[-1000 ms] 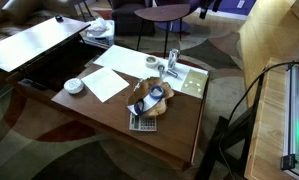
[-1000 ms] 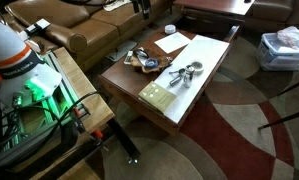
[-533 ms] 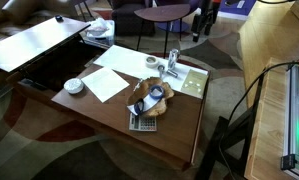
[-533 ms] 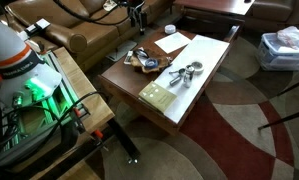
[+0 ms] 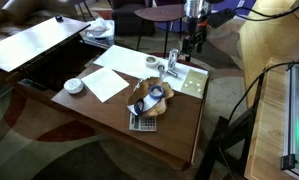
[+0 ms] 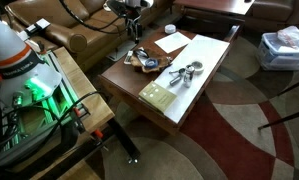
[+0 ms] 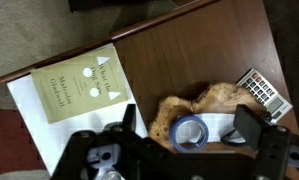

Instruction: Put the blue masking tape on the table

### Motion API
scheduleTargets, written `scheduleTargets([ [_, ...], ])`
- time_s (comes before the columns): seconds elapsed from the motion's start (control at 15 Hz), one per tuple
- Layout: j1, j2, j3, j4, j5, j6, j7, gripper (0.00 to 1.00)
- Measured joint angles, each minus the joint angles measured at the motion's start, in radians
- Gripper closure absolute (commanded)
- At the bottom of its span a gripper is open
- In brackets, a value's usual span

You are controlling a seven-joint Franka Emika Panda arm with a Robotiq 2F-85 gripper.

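The blue masking tape [image 7: 192, 131] is a blue ring lying flat on a white slip on top of a brown, rough-edged wooden piece [image 7: 219, 100]. That piece lies on the brown wooden table [image 7: 189, 50], which shows in both exterior views [image 5: 109, 110] [image 6: 204, 85]. My gripper [image 7: 189, 118] is open and empty, with one finger on each side of the tape in the wrist view, above it and apart from it. In both exterior views the gripper [image 5: 194, 42] [image 6: 135, 42] hangs high over the table's edge.
On the table are a calculator [image 7: 262, 92], a green booklet [image 7: 79, 82] on a white sheet, a white bowl [image 5: 74, 85], a pale tape roll [image 5: 152, 62] and a bottle [image 5: 173, 60]. A brown sofa [image 6: 89, 35] and a small round dark table [image 5: 161, 13] stand nearby.
The arm has come into view from the top and dropped toward the table; the gripper is now lower and nearer the brown piece. The things on the table have not moved.
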Motion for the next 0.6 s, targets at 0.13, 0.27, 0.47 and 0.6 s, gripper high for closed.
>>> scheduleTargets([
  [0.13, 0.042, 0.115, 0.019, 0.077, -0.003, 0.001, 0.022, 0.00],
  [0.27, 0.072, 0.231, 0.036, 0.170, -0.005, 0.004, 0.019, 0.00],
  [0.47, 0.095, 0.400, 0.038, 0.302, -0.014, 0.004, 0.019, 0.00],
  [0.6, 0.094, 0.457, 0.036, 0.348, -0.016, 0.004, 0.018, 0.00],
])
